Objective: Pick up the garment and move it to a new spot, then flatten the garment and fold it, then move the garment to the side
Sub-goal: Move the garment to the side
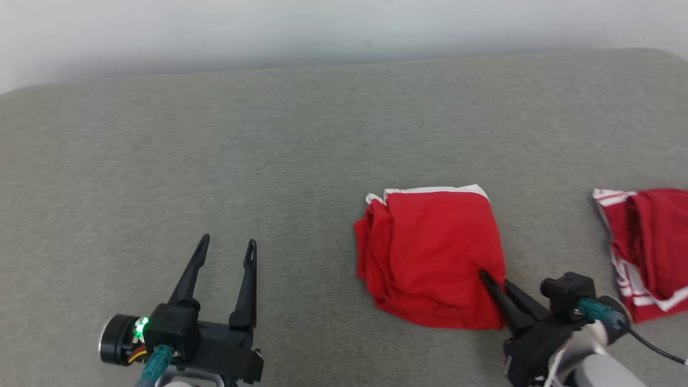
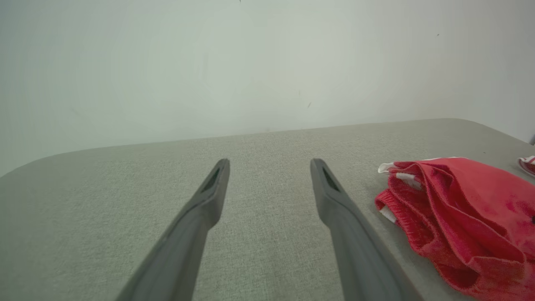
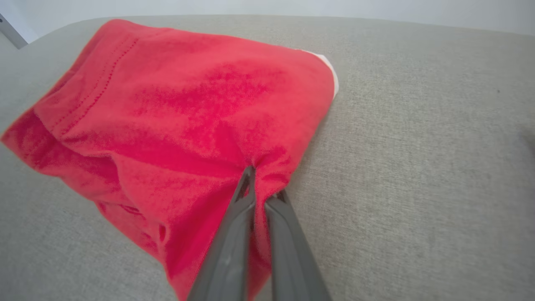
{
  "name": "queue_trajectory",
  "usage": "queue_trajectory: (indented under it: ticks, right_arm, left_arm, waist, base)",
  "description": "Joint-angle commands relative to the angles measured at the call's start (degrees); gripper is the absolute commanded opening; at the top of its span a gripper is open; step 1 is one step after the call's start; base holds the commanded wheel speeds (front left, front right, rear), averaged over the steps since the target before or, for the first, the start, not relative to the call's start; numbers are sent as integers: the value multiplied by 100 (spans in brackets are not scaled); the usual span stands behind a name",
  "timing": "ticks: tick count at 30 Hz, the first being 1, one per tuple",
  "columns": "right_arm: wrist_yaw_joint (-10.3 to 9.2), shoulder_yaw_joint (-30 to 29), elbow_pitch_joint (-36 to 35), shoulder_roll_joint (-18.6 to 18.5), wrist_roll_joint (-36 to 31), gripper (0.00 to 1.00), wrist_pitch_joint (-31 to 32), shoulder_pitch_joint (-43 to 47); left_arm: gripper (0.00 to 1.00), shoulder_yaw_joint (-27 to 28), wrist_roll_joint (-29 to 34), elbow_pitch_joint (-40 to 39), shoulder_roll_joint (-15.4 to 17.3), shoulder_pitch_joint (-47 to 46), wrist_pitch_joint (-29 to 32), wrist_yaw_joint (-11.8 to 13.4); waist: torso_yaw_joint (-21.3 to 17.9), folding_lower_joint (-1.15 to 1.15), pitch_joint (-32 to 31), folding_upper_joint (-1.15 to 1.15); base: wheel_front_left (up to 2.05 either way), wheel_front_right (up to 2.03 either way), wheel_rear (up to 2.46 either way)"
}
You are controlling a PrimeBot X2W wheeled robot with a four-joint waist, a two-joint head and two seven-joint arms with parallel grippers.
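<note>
Risk: fold coming undone. The right end effector (image 3: 261,184) is clenched on a small pucker of cloth at the near right edge of the garment (image 1: 430,252), and it may have caught only the top layers.
Cause: a lift or drag from that single pinch would likely pull the upper layers while the lower ones lag on the rough grey surface (image 1: 215,150), so the bundle opens or skews.
Risk: cloth slipping free, since the bite looks shallow and sits close to the fingertips.
Risk: crowding the second garment (image 1: 650,247), which lies well apart to the right. A long slide that way could ride onto it.
Right arm: it reaches in low from the lower right of the head view. The fingers slant up and to the left, and their tips are sunk in the red cloth.
Left arm: the left end effector (image 1: 228,244) sits at the lower left with its fingers spread wide, grasping nothing. It is over bare surface, well apart from the garment.
Garment: folded into a rough square, right of centre on the surface, with a white trim along its far edge.
Stage: probably the final move to the side.
</note>
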Motion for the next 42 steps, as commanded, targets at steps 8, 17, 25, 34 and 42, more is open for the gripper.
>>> queue_trajectory:
  ticks: [8, 17, 25, 34, 42]
  right_arm:
    - [-2, -540, -706, -681, -602, 0, 363, 402]
    - [-2, -954, -1443, -1130, -1056, 0, 548, 130]
    - [-3, -1778, -1301, -1406, -843, 0, 579, -309]
    - [-3, -1760, 364, -1345, -253, 0, 62, -968]
    - [-4, -1480, 1840, -1179, 289, 100, -198, -1482]
  left_arm:
    - [100, -23, 114, -260, 174, -241, 181, -1]
    - [100, -115, 165, -349, 175, -513, 270, -38]
    - [100, -249, 270, -385, 169, -829, 325, -70]
    - [100, -318, 258, -289, 155, -1001, 277, -82]
    - [100, -333, 213, -244, 151, -969, 197, -50]
  waist:
    - [-1126, 0, 374, 0]
    - [-1598, 0, 662, 0]
    - [-1746, 0, 977, 0]
    - [-1582, 0, 1231, 0]
    - [-1441, 0, 1149, 0]
  base:
    - [0, 0, 0]
    - [0, 0, 0]
    - [0, 0, 0]
    - [0, 0, 0]
    - [0, 0, 0]
